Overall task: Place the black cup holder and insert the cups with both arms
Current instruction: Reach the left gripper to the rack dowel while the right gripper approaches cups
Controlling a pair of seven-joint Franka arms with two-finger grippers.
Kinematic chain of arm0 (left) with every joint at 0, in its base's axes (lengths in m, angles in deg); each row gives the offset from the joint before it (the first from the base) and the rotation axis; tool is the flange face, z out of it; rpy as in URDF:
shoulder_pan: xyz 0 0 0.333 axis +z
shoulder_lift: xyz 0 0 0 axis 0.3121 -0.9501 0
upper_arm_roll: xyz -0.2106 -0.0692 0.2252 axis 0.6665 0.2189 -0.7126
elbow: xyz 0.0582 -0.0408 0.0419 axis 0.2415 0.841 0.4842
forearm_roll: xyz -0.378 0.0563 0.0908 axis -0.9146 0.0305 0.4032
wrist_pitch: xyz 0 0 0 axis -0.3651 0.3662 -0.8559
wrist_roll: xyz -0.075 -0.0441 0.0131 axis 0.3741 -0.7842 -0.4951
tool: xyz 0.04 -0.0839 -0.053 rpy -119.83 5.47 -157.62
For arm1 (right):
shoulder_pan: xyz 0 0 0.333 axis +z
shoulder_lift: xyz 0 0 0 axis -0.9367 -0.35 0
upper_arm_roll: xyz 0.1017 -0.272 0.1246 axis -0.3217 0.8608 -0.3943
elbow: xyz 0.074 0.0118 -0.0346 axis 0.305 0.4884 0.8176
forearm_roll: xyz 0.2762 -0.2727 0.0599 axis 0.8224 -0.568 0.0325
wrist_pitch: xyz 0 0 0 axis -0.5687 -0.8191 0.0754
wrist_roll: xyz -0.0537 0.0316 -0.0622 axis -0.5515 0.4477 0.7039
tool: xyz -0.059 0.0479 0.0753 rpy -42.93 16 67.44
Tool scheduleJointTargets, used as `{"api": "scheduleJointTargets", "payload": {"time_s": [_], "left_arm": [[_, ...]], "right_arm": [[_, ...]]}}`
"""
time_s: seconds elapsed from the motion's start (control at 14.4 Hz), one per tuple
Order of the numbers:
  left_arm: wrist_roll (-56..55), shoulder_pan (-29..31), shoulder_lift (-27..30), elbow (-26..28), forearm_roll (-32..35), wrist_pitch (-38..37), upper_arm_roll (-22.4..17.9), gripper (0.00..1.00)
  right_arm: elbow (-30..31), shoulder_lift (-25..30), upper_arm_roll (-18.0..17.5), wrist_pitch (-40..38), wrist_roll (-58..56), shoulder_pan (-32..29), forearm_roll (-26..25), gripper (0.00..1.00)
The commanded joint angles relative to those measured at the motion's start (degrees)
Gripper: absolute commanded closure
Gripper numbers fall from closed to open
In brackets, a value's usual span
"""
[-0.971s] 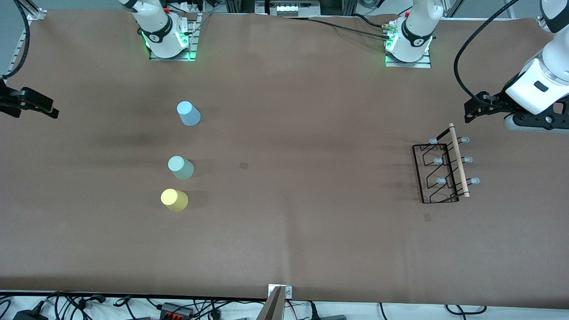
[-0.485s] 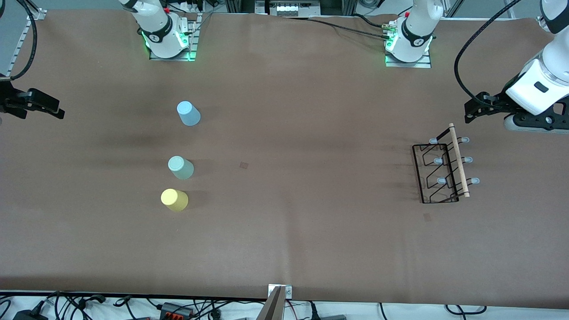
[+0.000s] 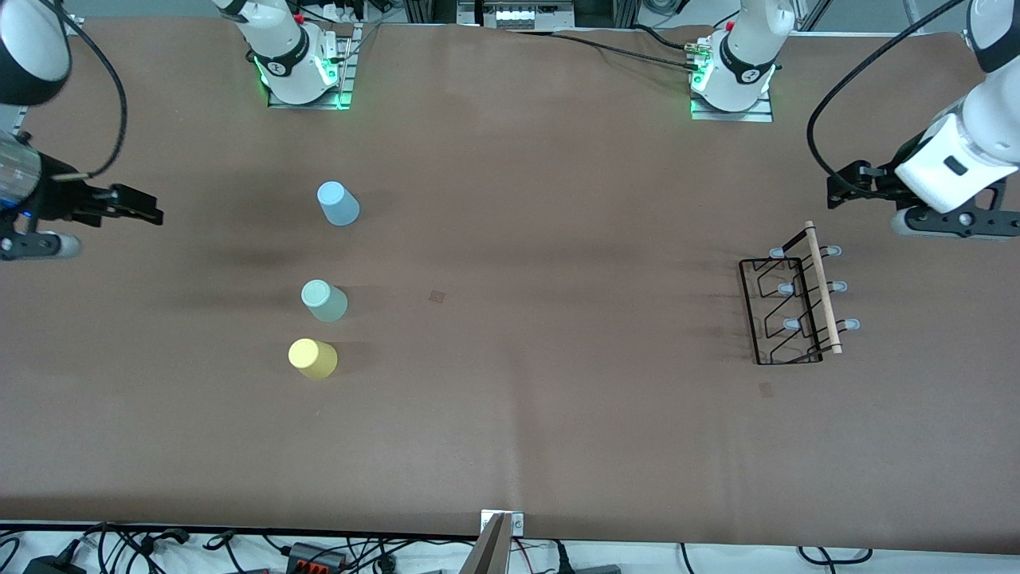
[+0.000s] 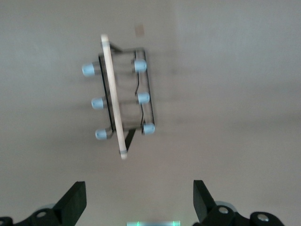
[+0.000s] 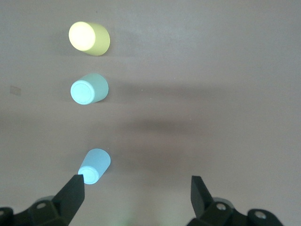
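The black cup holder (image 3: 789,307) stands on the brown table toward the left arm's end, wooden rod on top; the left wrist view (image 4: 122,101) shows it too. The light blue cup (image 3: 339,203), grey-green cup (image 3: 324,300) and yellow cup (image 3: 312,358) stand in a row, narrow end up, toward the right arm's end. They also show in the right wrist view: light blue (image 5: 94,165), grey-green (image 5: 89,89), yellow (image 5: 89,38). My left gripper (image 3: 837,185) (image 4: 139,190) is open and empty above the table beside the holder. My right gripper (image 3: 151,214) (image 5: 138,186) is open and empty, apart from the cups.
Two small dark square marks lie on the table, one near the middle (image 3: 437,296) and one just nearer the camera than the holder (image 3: 766,389). The arm bases (image 3: 303,72) (image 3: 733,80) stand at the table's edge farthest from the camera. Cables run along the nearest edge.
My right gripper has moved in over the table toward the cups. My left arm has shifted slightly. The cups and the holder have not moved.
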Motion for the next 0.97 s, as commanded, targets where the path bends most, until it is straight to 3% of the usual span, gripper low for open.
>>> {"api": "scheduleJointTargets", "payload": {"time_s": [0.0,0.49,0.62,0.9], "left_arm": [[1.22,0.09,-2.65,-2.09,-0.61,-2.83,-0.43,0.0],[3.24,7.98,-12.83,-3.32,-0.35,-2.22,-0.7,0.0],[3.5,11.15,-15.39,-3.06,-0.26,0.93,-0.7,0.0],[7.89,11.16,-16.28,1.15,1.5,14.71,-0.26,0.0]], "right_arm": [[2.01,-1.29,-0.4,3.26,-0.22,0.95,0.51,0.0],[13.7,-2.43,-0.93,21.63,2.59,3.41,0.42,0.0],[15.02,-3.23,-0.93,24.53,2.68,3.85,0.42,0.0],[18.79,-4.46,-0.93,32.08,5.47,5.34,0.51,0.0]]}}
